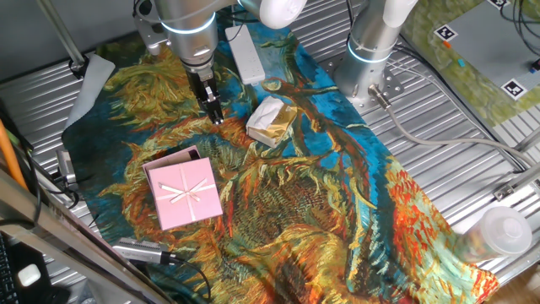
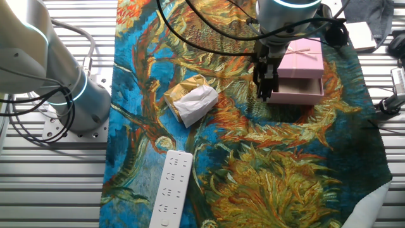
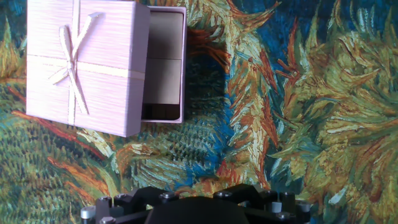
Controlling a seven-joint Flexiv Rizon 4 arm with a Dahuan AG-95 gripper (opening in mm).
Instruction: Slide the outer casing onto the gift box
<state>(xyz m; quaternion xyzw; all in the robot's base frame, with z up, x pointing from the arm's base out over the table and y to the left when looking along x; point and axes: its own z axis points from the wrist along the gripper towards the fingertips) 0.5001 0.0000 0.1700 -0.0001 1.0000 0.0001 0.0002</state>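
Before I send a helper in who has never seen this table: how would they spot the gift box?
On the painted cloth, find the pink bow-printed outer casing. The gift box pokes out from under it: a pink-rimmed tray with a dark hollow, unlike the wrinkly cream-and-gold packet.

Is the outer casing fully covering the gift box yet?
No, in the hand view the gift box sticks out from under the outer casing.

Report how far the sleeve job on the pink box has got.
Mostly done: the outer casing already covers most of the gift box, with only a strip of the tray showing at one end. In hand: nothing; the gripper hangs clear of both. Left: pushing the casing over that last strip.
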